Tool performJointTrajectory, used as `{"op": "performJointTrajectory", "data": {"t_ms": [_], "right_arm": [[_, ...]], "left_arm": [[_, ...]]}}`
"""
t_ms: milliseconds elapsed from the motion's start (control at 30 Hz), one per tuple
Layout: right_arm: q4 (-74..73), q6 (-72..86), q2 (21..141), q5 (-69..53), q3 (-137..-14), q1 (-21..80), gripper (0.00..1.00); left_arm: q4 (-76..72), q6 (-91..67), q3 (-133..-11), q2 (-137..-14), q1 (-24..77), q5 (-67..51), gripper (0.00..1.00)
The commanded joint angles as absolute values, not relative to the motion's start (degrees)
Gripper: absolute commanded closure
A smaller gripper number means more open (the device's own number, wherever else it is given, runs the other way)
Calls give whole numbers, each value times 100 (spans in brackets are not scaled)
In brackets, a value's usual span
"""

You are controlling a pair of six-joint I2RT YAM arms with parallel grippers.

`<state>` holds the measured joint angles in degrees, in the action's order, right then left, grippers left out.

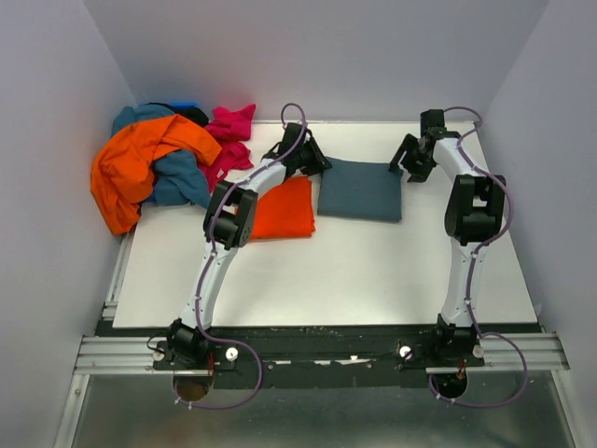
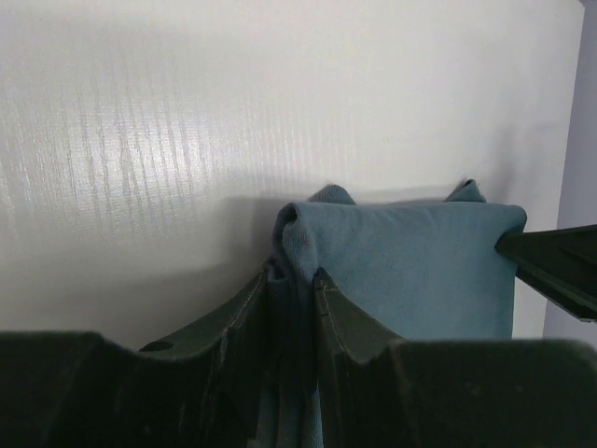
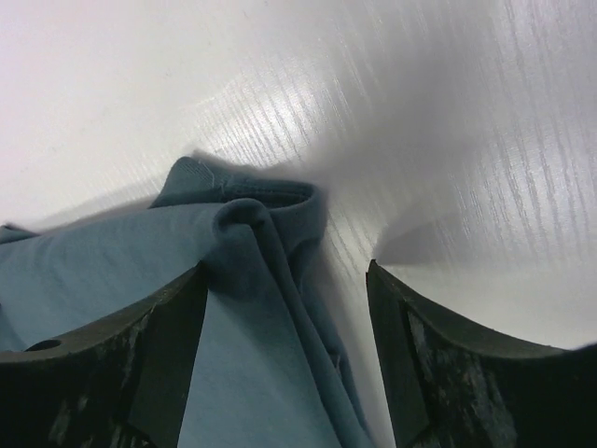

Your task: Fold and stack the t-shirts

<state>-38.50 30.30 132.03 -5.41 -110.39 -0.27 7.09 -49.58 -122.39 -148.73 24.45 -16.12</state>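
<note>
A folded slate blue-grey t-shirt lies at the back middle of the table. My left gripper is at its far left corner, part open with the blue-grey cloth between its jaws. My right gripper is at the far right corner; its jaws stand open with the bunched corner of the shirt lying between them, not pinched. A folded bright orange-red t-shirt lies just left of the blue-grey one, partly under my left arm.
A heap of unfolded t-shirts sits in the back left corner: orange, teal and magenta pink. White walls close in on the left, back and right. A black rail runs along the near edge.
</note>
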Motion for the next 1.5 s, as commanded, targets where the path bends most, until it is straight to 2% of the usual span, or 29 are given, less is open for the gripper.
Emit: {"op": "performJointTrajectory", "data": {"t_ms": [0, 167, 433, 467, 533, 667, 700, 767, 867, 967, 1067, 1333, 1467], "right_arm": [[-3928, 2680, 13358, -641, -11240, -9, 25], [-4385, 2874, 13816, -554, -11838, -18, 32], [-4579, 2926, 14027, -642, -12146, -18, 36], [-4579, 2935, 14036, -642, -12146, -18, 39], [-4579, 2962, 14097, -738, -12216, -18, 51], [-4641, 2962, 14203, -984, -12375, -18, 58], [-4528, 3005, 14186, -1167, -12271, -18, 66], [-4404, 3102, 14194, -1423, -12173, -18, 90], [-4325, 3138, 14133, -1406, -12025, -18, 98], [-4000, 3155, 13914, -1345, -11638, -18, 99], [-3859, 3094, 13799, -1371, -11514, -18, 99], [-3639, 2629, 13141, -1266, -11505, -18, 99], [-3288, 2452, 12360, -1327, -10953, -18, 99]], "left_arm": [[756, -4887, -12155, -14889, 2452, -1696, 64], [782, -4799, -12068, -14836, 2443, -1723, 64], [712, -4834, -12094, -14845, 2391, -1811, 64], [712, -4834, -12102, -14862, 2382, -1811, 64], [703, -4851, -12138, -14888, 2373, -1828, 64], [677, -4904, -12234, -14976, 2347, -1890, 65], [659, -4904, -12260, -14994, 2347, -1898, 67], [624, -4948, -12287, -15038, 2347, -1933, 71], [563, -5010, -12287, -15064, 2347, -1995, 74], [361, -5141, -12278, -15161, 2329, -2127, 80], [124, -5264, -12112, -15126, 2294, -2136, 100], [-316, -4914, -11901, -14670, 2224, -2188, 100], [-746, -4799, -11471, -14196, 2206, -2364, 100]]}}
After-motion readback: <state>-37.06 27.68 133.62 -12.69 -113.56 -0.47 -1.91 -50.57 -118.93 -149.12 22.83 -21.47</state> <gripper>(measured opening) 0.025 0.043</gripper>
